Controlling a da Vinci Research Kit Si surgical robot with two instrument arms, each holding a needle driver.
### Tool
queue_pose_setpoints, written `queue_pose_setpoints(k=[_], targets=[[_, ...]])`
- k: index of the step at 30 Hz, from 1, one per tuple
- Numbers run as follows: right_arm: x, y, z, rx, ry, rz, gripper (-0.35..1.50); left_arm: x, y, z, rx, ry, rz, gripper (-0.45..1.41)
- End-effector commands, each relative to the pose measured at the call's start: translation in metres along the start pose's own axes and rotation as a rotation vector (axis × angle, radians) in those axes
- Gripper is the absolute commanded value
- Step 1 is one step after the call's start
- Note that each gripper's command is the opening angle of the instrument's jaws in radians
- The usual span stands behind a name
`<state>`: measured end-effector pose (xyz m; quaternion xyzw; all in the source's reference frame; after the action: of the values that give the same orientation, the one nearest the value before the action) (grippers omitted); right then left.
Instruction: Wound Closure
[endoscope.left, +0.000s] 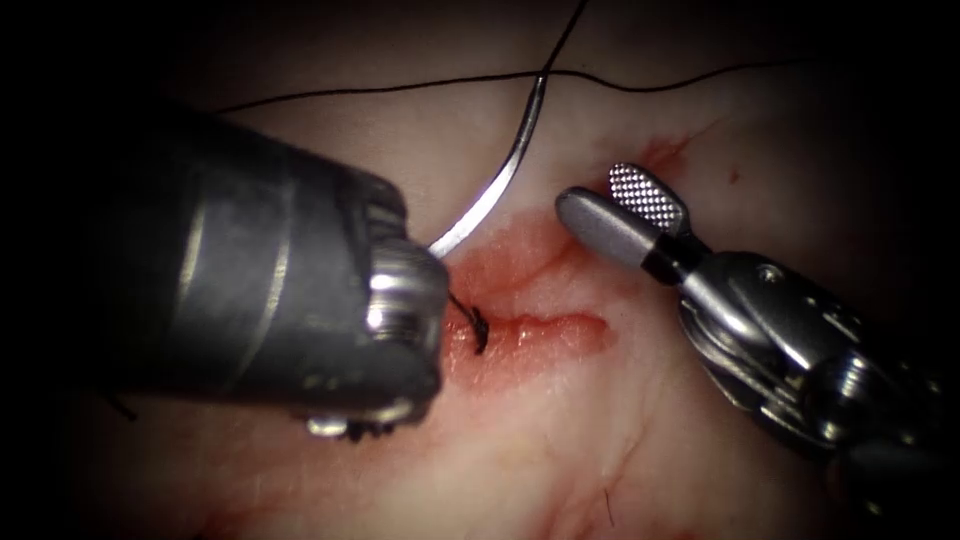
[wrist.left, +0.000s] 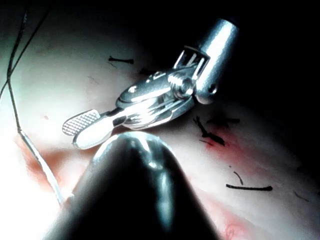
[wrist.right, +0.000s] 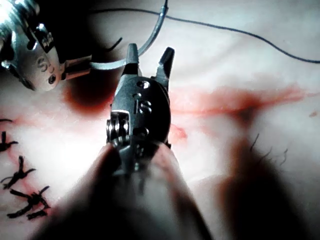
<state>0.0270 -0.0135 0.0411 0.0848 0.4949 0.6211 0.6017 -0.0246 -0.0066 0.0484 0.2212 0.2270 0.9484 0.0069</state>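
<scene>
Over the cut (endoscope.left: 530, 330), your left tool (wrist.right: 82, 65) grips the needle (endoscope.left: 500, 180) near its tip end (thread (endoscope.left: 640, 85) trailing); your right tool (endoscope.left: 625, 210) gapes, empty.

The bulky grey metal left tool (endoscope.left: 400, 300) crowded the left of the red-stained cut (endoscope.left: 540, 325), holding the curved steel needle (endoscope.left: 495, 185), which arched across the gap. The silver right tool (endoscope.left: 625, 205), fingers apart, stood just right. Thin black thread (endoscope.left: 640, 85) barred the far side. Pale tissue (endoscope.left: 560, 450) nearer lay open.
</scene>
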Motion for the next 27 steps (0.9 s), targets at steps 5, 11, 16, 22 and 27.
queue_pose_setpoints(k=[5, 11, 16, 22, 27], targets=[[-0.0001, -0.0002, 0.0012, -0.013, -0.017, 0.021, 0.49, 0.0017, 0.0008, 0.0, 0.026, -0.005, 0.054, -0.45], [-0.0006, 0.0009, 0.0017, -0.038, 0.005, 0.084, 0.61, 0.0027, 0.0017, -0.0006, 0.051, 0.0, 0.108, -0.45], [-0.0018, 0.0021, 0.002, -0.065, -0.014, 0.093, 0.83, 0.0028, 0.0017, -0.0009, 0.056, 0.005, 0.116, -0.45], [-0.0025, 0.0031, 0.0013, -0.112, -0.028, 0.127, 0.88, 0.0026, 0.0013, -0.001, 0.061, 0.003, 0.105, -0.45], [-0.0022, 0.003, 0.0016, -0.172, -0.039, 0.155, 1.13, 0.0027, 0.0014, -0.001, 0.06, 0.011, 0.109, -0.45]])
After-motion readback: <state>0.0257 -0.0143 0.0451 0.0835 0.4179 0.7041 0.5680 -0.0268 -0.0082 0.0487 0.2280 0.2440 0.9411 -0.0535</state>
